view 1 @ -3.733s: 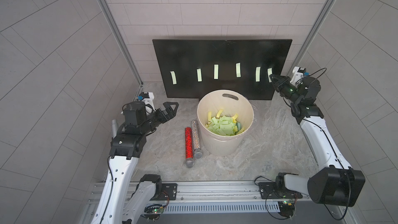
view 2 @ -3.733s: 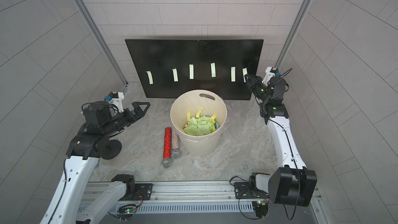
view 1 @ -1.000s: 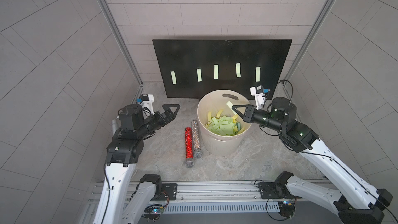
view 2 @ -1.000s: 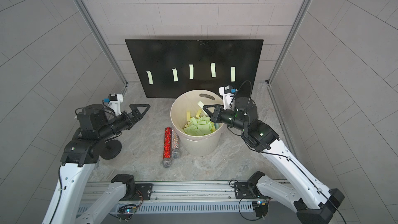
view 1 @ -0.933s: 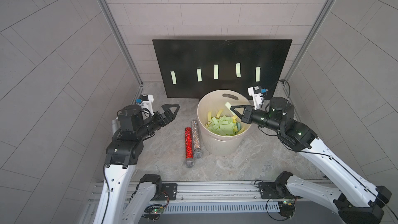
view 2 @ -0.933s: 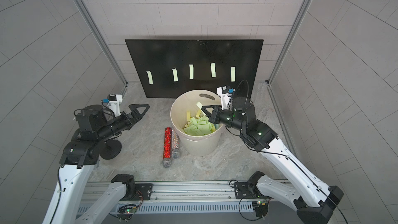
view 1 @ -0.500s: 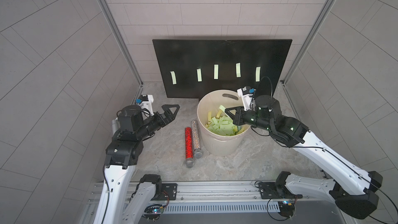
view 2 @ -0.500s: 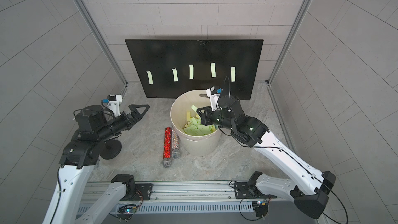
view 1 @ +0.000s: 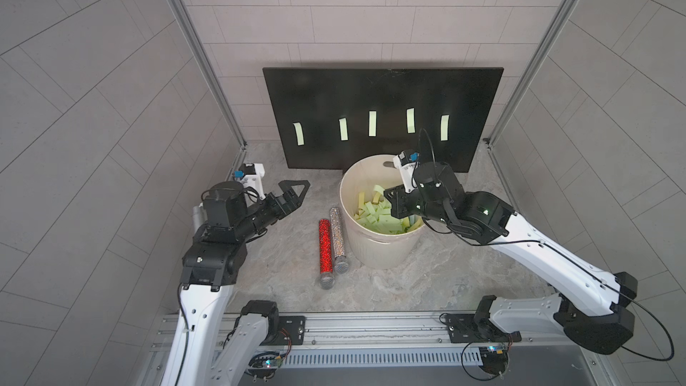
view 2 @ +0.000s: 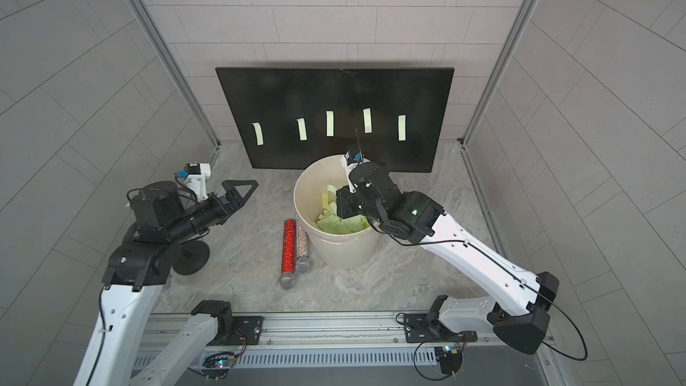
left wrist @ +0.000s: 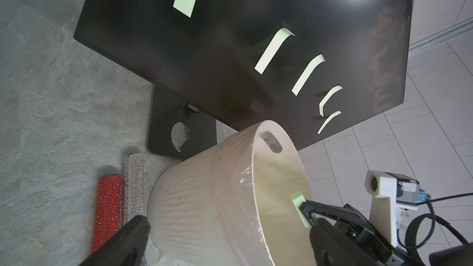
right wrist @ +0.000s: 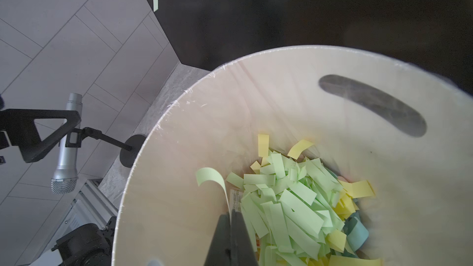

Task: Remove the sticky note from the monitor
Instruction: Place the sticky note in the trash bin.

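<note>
The black monitor (view 1: 382, 90) (view 2: 334, 94) leans at the back, with several pale green sticky notes (view 1: 372, 123) stuck in a row on its face. My right gripper (view 1: 386, 194) (right wrist: 231, 216) is shut on one curled green sticky note (right wrist: 212, 177) (left wrist: 297, 200). It holds the note inside the mouth of the cream bucket (view 1: 373, 254) (view 2: 345, 254), above a heap of loose notes. My left gripper (view 1: 297, 190) (left wrist: 230, 226) stands open and holds nothing, above the table to the left of the bucket.
A red glitter microphone (view 1: 324, 246) and a silver one (view 1: 337, 239) lie side by side against the bucket's left side. A plain silver microphone (right wrist: 66, 144) hangs on a black stand (view 2: 190, 258) beside my left arm. The monitor's foot (left wrist: 179, 124) rests behind the bucket.
My right arm came away from the monitor's right end with a note, swung left and dipped into the bucket. That note's place on the monitor is bare. My left arm hardly moved.
</note>
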Robot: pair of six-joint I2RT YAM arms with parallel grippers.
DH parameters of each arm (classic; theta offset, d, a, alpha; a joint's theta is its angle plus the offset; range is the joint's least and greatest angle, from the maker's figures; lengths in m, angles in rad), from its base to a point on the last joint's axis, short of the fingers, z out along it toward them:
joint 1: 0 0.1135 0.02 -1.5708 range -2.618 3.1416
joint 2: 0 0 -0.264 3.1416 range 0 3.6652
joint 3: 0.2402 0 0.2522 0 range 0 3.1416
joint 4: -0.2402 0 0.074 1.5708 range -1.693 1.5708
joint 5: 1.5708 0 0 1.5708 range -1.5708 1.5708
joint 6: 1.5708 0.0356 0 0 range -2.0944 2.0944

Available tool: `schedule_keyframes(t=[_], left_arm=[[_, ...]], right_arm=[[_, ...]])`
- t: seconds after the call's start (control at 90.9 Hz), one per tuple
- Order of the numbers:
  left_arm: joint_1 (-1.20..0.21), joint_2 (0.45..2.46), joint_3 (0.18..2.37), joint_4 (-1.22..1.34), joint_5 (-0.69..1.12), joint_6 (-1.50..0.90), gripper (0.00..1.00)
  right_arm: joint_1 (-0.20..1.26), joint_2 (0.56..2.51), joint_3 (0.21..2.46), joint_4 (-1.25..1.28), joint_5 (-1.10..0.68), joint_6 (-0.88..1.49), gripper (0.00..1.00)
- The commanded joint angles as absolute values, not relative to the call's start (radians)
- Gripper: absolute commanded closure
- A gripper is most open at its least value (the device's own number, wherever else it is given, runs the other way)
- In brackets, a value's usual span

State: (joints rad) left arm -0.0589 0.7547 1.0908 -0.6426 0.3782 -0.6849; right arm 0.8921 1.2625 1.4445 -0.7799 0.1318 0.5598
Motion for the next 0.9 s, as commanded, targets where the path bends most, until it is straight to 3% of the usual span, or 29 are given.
schedule_keyframes(t=[0.0, 0.594, 0.892], left_arm=[[-0.056, 0.746, 1.08, -0.643, 0.387, -0.679, 0.0], [-0.055, 0.752, 1.085, -0.64, 0.382, -0.674, 0.0], [-0.056, 0.755, 1.09, -0.639, 0.381, -0.67, 0.0]], right_arm=[[0.902, 1.279, 1.472, -0.841, 0.184, 0.535, 0.97], [0.896, 1.286, 1.547, -0.868, 0.213, 0.478, 0.66], [0.754, 1.251, 1.61, -0.862, 0.107, 0.477, 0.58]])
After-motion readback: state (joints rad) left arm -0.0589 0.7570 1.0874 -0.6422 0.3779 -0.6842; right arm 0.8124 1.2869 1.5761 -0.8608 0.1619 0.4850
